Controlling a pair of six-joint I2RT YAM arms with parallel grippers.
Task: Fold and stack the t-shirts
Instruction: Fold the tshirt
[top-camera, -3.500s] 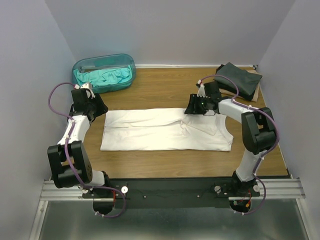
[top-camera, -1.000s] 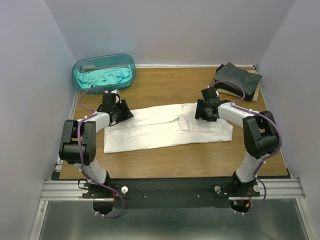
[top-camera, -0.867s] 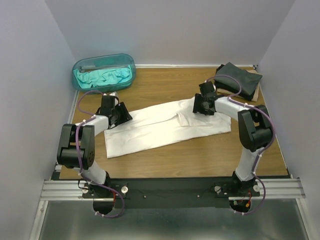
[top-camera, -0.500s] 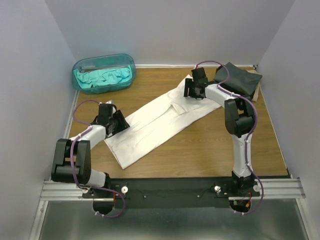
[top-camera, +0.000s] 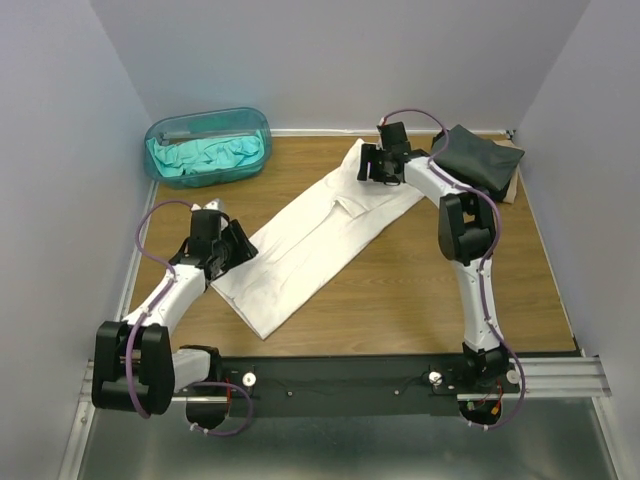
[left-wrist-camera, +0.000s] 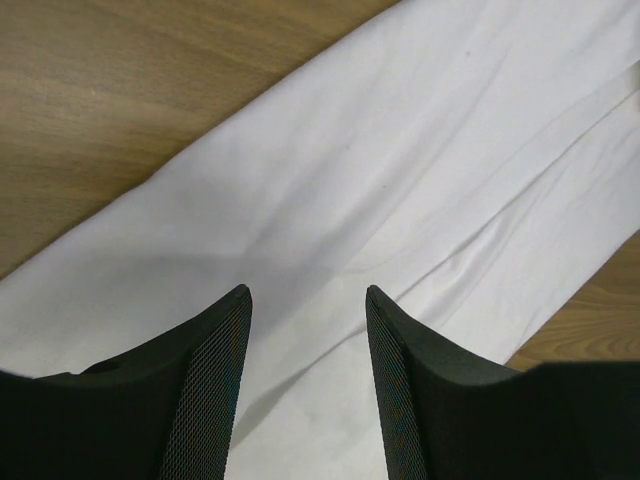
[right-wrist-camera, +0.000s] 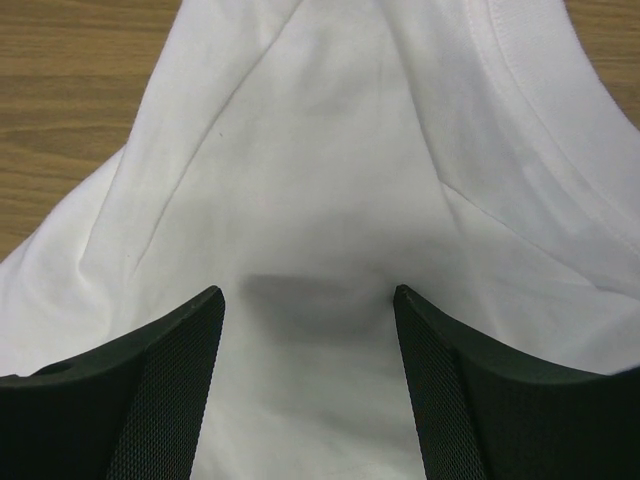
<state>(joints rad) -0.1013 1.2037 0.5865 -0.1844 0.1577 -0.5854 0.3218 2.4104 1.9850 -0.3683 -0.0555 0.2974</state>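
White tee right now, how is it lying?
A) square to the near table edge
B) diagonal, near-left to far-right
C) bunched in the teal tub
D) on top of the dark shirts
B: the white t-shirt lies flat in a diagonal band across the table, apart from the teal tub and the dark folded shirts.

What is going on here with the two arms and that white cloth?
Two robot arms are working on a white t-shirt, folded into a long strip lying slantwise on the table. The left tool is over its near end, the right tool over its far end; both stand open over the cloth. A teal shirt sits in the tub at back left; dark folded shirts lie at back right.
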